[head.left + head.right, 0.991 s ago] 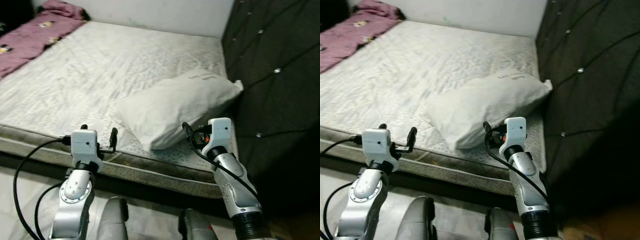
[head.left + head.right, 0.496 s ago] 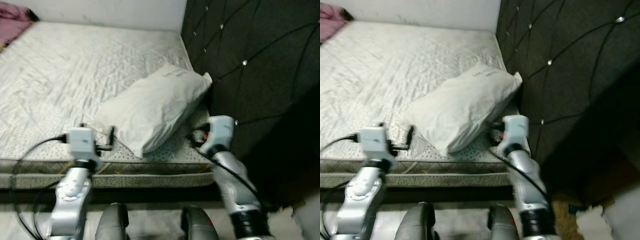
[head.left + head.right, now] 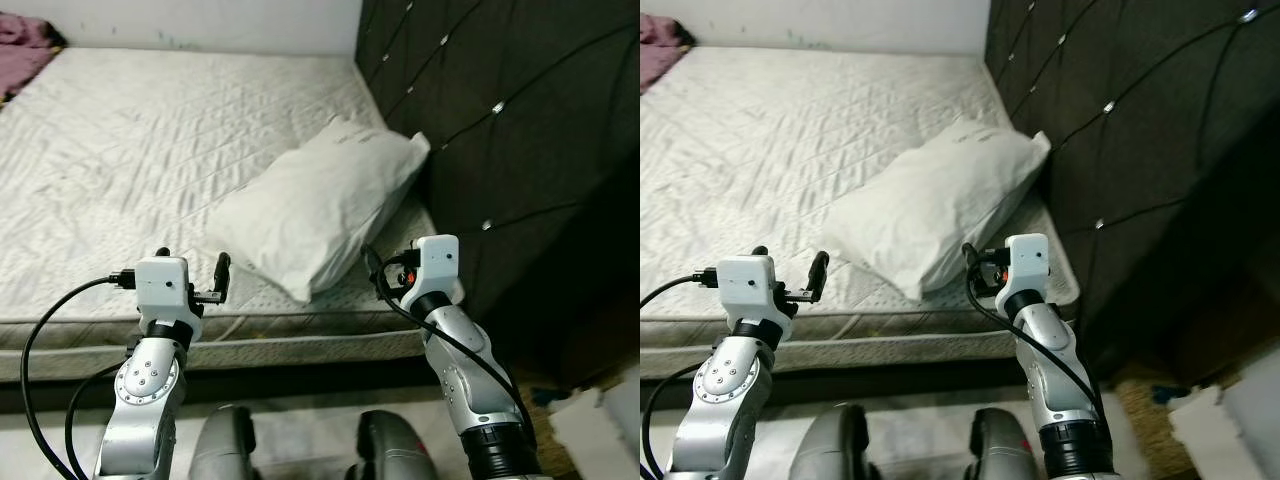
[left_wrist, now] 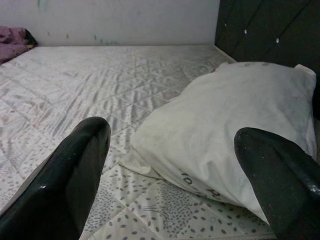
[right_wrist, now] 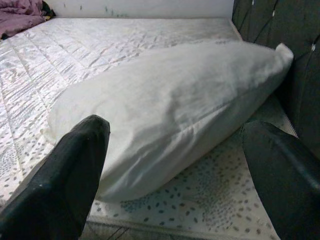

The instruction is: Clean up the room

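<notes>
Lying slantwise on a bare quilted mattress [image 3: 150, 140], a white pillow [image 3: 320, 205] rests with one corner touching the dark tufted headboard [image 3: 480, 110] on the robot's right. The mattress is pale with a small speckled print near its front edge. In the far left corner of the bed sits a crumpled purple blanket [image 3: 25, 32], well apart from the pillow. The left hand [image 4: 175, 165] hovers just above the front edge of the mattress, its two black fingers [image 4: 70, 175] spread apart and holding nothing, with the pillow's near corner ahead of it. The right hand [image 5: 177, 165] is raised near the pillow's lower side, fingers likewise released and empty, close to the pillow but not touching it.
</notes>
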`<state>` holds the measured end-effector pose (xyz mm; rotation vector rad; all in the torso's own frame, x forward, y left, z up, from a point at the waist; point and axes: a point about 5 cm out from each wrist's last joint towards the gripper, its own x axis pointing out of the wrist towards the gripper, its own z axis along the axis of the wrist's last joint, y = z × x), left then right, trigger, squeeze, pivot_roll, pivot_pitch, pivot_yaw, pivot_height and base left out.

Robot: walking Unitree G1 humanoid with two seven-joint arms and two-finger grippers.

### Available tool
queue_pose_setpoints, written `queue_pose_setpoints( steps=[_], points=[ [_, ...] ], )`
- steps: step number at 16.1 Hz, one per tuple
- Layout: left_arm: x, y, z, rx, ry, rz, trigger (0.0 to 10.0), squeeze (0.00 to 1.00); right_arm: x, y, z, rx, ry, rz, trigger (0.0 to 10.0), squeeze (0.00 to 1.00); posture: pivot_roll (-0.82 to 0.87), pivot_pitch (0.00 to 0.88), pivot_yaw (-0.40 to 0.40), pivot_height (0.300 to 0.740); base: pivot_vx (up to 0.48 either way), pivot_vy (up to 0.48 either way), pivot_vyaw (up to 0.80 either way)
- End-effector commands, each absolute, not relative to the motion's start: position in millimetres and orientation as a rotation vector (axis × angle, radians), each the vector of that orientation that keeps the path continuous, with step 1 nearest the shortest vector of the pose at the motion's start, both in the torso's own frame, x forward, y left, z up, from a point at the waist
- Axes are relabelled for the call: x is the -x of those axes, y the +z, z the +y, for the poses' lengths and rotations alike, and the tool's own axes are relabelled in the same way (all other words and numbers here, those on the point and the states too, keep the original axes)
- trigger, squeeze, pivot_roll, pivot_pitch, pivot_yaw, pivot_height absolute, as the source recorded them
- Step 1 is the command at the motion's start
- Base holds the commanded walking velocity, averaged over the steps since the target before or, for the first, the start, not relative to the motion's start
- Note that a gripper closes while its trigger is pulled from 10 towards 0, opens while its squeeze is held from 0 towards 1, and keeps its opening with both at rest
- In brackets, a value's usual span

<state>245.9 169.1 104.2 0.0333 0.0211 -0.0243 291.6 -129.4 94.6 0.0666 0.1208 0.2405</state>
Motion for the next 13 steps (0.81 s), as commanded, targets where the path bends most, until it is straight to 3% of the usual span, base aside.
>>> queue_pose_setpoints(
  steps=[1, 9, 13],
  points=[
    [-247.2, 107.5, 166.1, -0.036, -0.033, 0.012, 10.0, 0.0, -292.8, 98.0, -133.0, -0.066, 0.23, 0.109, 10.0, 0.0, -0.1, 0.025, -0.027, 0.651, 0.0, 0.0, 0.0],
    [-247.9, 107.1, 167.9, -0.024, -0.009, 0.017, 10.0, 0.0, -292.9, 97.8, -132.2, -0.068, 0.241, 0.111, 10.0, 0.0, -0.1, 0.024, -0.031, 0.582, 0.0, 0.0, 0.0],
    [-247.7, 107.9, 168.0, -0.022, -0.011, 0.01, 10.0, 0.0, -292.9, 97.4, -132.2, -0.067, 0.241, 0.113, 10.0, 0.0, -0.1, 0.022, -0.032, 0.582, 0.0, 0.0, 0.0]
  ],
)
